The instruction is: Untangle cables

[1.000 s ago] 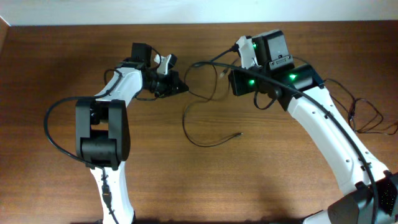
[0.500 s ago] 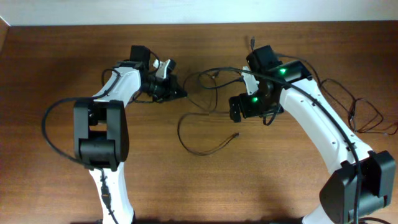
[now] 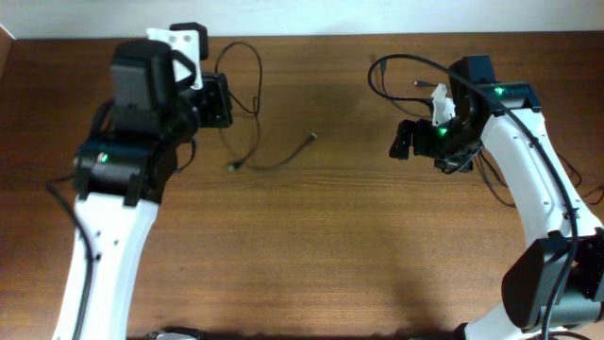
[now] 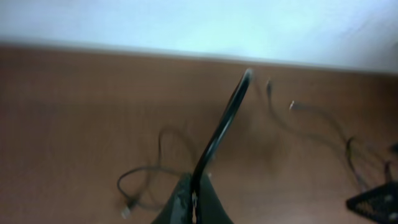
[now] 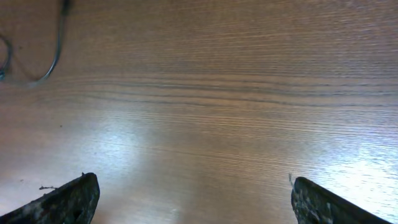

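The left end effector was clenched on one black cable. The left wrist view showed the closed fingers pinching the cord, which rose straight out of them. From that grip the cable arched toward the far edge of the desk. It then dropped to the right of the left end effector and ran along the wood away from it. A small plug end lay further right, apart from everything else. Its long axis therefore ran roughly left to right, outward from the left end effector.

The remaining cables lay well apart from the left end effector, across the desk to its right, in a loose loop near the far edge. More strands sat under the right arm. The right end effector hung released between the two groups, jaws spread wide over bare wood and grasping nothing. A curve of cable showed only at the far left of its wrist view, and I could not tell which cord it was.

Judging by this, the right arm was much the nearer to the loop. The held cable looked free of it. The wood was smooth, flat and bare between the two groups, leaving ample room to lay a cord out.
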{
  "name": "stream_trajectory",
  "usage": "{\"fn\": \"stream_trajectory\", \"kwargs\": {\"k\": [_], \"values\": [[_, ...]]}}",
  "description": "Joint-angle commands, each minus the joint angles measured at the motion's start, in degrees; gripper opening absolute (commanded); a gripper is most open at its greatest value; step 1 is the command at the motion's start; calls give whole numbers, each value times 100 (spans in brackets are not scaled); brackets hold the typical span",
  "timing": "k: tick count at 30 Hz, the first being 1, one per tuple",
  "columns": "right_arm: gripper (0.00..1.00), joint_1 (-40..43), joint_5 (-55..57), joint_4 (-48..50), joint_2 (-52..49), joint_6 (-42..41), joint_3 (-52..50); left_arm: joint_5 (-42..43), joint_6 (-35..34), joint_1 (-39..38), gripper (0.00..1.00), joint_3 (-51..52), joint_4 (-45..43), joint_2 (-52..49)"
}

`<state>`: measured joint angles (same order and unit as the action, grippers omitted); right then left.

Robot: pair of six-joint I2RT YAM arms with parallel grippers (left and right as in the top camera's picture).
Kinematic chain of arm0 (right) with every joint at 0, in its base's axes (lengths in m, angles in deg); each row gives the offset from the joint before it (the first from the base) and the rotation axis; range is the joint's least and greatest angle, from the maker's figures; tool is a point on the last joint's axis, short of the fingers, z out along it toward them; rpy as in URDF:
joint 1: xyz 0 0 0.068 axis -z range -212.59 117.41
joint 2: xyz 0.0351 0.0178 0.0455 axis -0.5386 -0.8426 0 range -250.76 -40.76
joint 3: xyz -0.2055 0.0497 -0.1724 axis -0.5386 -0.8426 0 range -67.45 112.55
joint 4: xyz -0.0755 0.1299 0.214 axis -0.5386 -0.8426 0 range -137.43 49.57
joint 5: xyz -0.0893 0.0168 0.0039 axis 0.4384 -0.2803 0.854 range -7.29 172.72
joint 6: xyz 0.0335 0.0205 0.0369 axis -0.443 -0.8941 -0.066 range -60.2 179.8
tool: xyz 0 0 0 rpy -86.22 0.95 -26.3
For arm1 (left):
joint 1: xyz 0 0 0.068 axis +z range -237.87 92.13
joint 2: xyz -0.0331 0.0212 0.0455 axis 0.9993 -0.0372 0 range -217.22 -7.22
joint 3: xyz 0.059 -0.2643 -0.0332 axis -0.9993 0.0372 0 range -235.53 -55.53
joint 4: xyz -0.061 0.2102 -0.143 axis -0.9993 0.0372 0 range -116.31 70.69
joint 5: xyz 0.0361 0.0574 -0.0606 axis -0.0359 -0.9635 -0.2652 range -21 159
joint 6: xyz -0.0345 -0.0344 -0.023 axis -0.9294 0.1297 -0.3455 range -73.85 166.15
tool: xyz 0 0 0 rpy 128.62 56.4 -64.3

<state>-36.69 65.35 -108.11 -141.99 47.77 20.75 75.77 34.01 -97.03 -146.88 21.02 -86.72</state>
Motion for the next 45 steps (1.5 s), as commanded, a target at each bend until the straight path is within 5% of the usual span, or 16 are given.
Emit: {"fn": "stream_trajectory", "kwargs": {"k": [1,14,21,22,23,25,29,37,41,45], "values": [[98,0,422,-7,31,-46,46,-142,-501,-61,0,52,442,-645],[99,0,474,-4,31,-46,46,439,-498,-1224,0,52,715,-3062],[98,0,474,-4,31,-46,46,415,-498,-1480,11,52,695,-3932],[98,0,474,-4,31,-46,46,369,-498,-1480,16,52,625,-3956],[98,0,474,-4,31,-46,46,374,-501,-1473,47,50,540,-3956],[98,0,474,-4,31,-46,46,374,-498,-1451,82,35,525,-3954],[98,0,474,-2,31,-46,46,396,-498,-1222,100,-514,911,-3952],[98,0,474,-4,31,-46,46,319,-409,-846,99,-1823,1954,-3952],[98,0,474,-2,31,-46,46,-933,-417,-660,99,-1821,1917,-3956],[98,0,474,-2,31,-46,46,-1222,-413,-409,99,-1821,1945,-3960]]}}
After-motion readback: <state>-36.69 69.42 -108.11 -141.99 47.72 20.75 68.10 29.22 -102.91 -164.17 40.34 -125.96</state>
